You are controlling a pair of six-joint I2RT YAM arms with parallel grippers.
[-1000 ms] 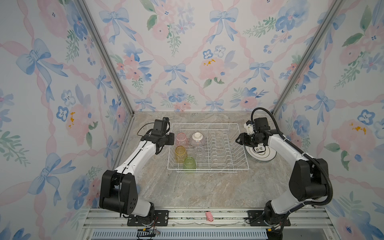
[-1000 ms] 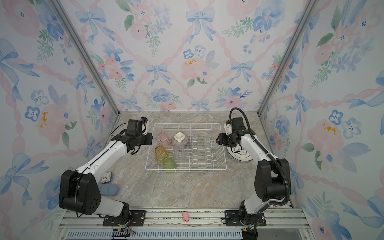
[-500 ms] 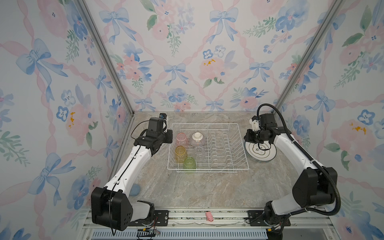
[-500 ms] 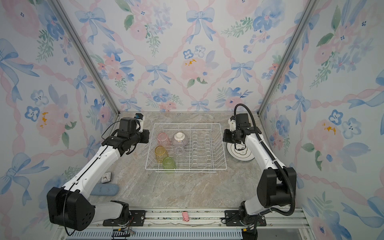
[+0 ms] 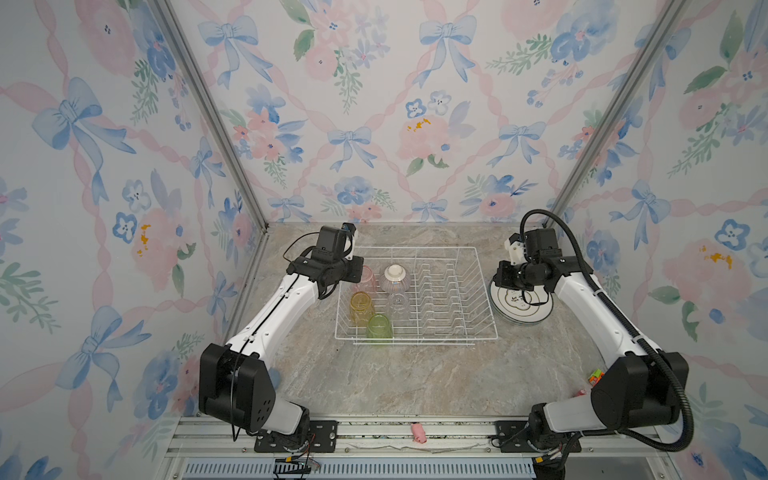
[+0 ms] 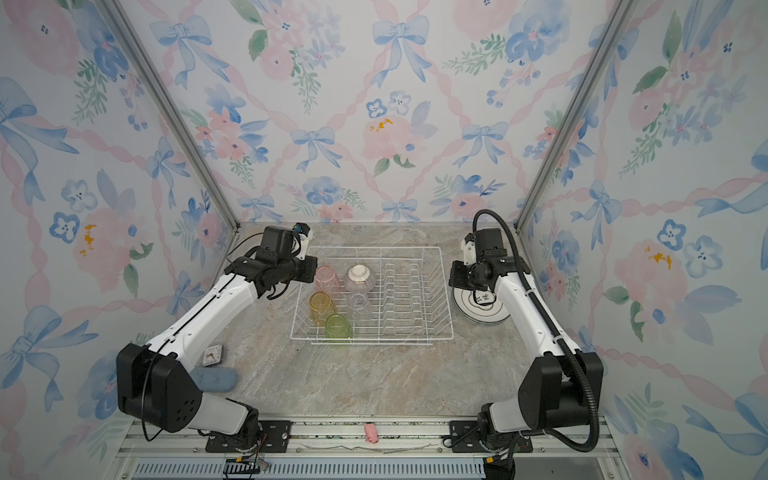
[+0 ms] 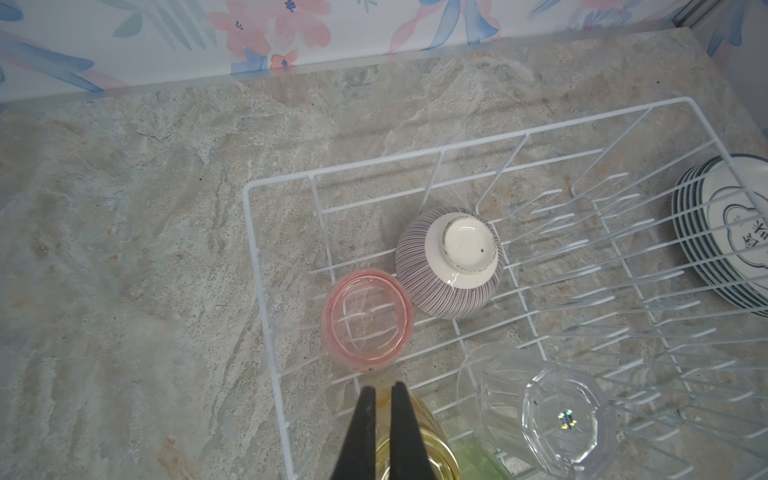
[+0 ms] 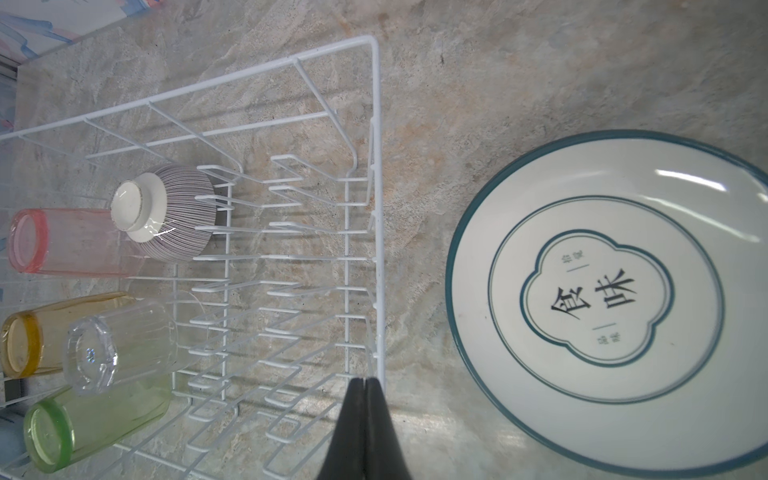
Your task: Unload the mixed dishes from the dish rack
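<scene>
The white wire dish rack (image 5: 415, 248) (image 6: 370, 248) stands mid-table. In its left part four tumblers stand upside down: pink (image 5: 368, 279), yellow (image 5: 361, 306), green (image 5: 379, 327) and clear (image 5: 398, 300). A striped bowl (image 5: 395, 278) (image 7: 451, 264) sits foot up beside the pink tumbler (image 7: 368, 324). White dark-rimmed plates (image 5: 521, 305) (image 8: 602, 299) lie stacked on the table right of the rack. My left gripper (image 7: 383, 388) hangs shut and empty over the yellow tumbler (image 7: 419, 449). My right gripper (image 8: 365, 380) hovers shut and empty over the rack's right rim (image 8: 377, 166), beside the plates.
A small pink object (image 5: 419, 432) lies on the front rail. A small coloured item (image 5: 595, 376) sits by the right arm's base. In a top view a small clock (image 6: 214, 355) and a blue cloth (image 6: 214, 380) lie near the left arm's base.
Both grippers have closed. The left arm has risen and its wrist has shifted slightly toward the rack's left rim. The right gripper has moved a little right, staying by the plates.
</scene>
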